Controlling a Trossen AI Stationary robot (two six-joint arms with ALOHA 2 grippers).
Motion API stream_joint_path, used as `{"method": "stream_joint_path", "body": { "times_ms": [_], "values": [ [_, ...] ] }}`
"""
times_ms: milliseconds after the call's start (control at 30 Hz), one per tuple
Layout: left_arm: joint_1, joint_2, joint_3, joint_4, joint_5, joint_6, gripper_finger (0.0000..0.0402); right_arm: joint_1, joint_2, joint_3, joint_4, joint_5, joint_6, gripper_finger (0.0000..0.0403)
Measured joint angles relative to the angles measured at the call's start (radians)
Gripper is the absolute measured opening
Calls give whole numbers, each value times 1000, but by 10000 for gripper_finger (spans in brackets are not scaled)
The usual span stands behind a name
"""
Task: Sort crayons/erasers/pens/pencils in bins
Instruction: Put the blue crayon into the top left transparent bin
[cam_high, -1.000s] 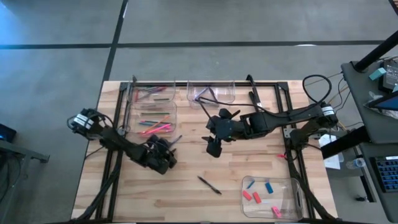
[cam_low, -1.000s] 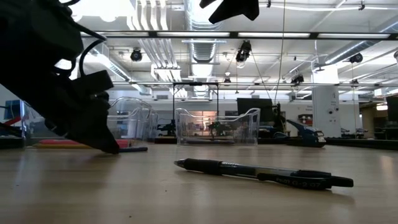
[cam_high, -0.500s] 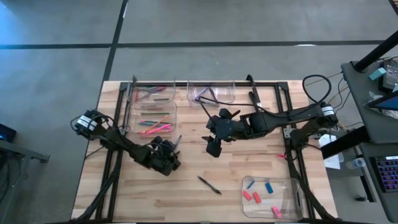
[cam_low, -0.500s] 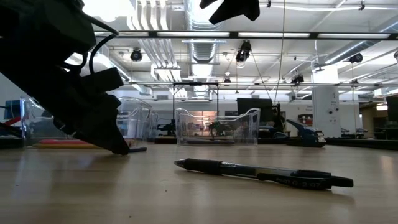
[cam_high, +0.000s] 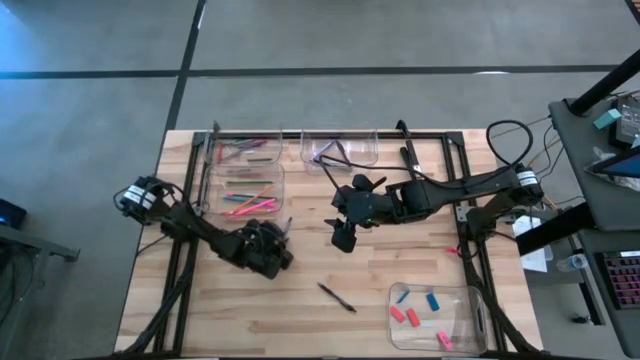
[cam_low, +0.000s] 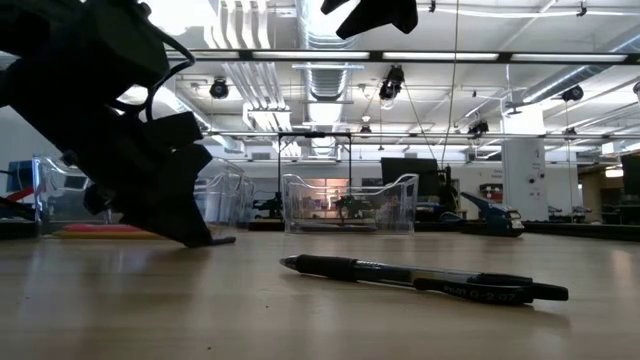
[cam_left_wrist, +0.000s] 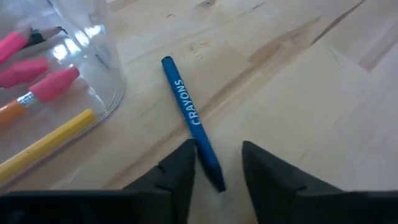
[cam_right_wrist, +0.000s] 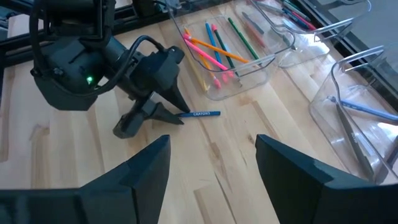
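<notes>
A blue crayon lies flat on the wooden table, just outside the clear bin of pencils. My left gripper is low over the table, slanting down. It is open, with its two fingers on either side of the crayon's near end. My right gripper hangs open high above the table's middle with nothing between its fingers. A black pen lies on the table nearer the front. Erasers lie in the bin at the front right. My left gripper straddles the blue crayon's near end, coming from above at a slant and along the crayon. One finger stands right beside the crayon and a gap shows at the other. I cannot tell whether either finger touches it. The crayon lies flat on the table.
Two more clear bins stand along the far edge: one with coloured sticks at the left, one with pens beside it. Bare wood lies between the pencil bin and the black pen.
My left gripper has gone toward the table's right edge and slightly down, closing on the blue crayon beside the pencil bin. The crayon has turned a little and the black pen has stayed where it was.
</notes>
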Motion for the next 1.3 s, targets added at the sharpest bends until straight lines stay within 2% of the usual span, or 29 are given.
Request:
{"method": "stream_joint_path", "body": {
  "times_ms": [200, 233, 533, 633, 733, 800, 1067, 1167, 1300],
  "values": [
    [1, 14, 24, -9, 40, 13, 19, 0, 0, 0, 0, 0, 1, 224],
    [-1, 8, 29, -2, 55, 22, 13, 0, 0, 0, 0, 0, 0, 224],
    [-46, -81, 108, -6, 220, 289, 5, 0, 0, 0, 0, 0, -17, 224],
    [-63, -148, 137, 0, 216, 372, 3, 0, 0, 0, -2, 0, -18, 224],
    [-64, -227, 154, -11, 182, 414, 3, 0, -7, 0, -2, -8, -18, 224],
    [-64, -286, 171, -79, 138, 419, 2, 0, -19, 0, -3, -8, -18, 224],
    [-25, -587, 249, -509, -197, 479, 2, 0, -73, 0, 0, 3, -28, 224],
    [50, -709, 246, -630, -284, 523, 2, 0, -87, 1, 9, 29, -38, 224],
    [257, -823, 229, -753, -295, 594, 2, 0, -86, 1, 22, 37, -45, 224]
  ]
}}
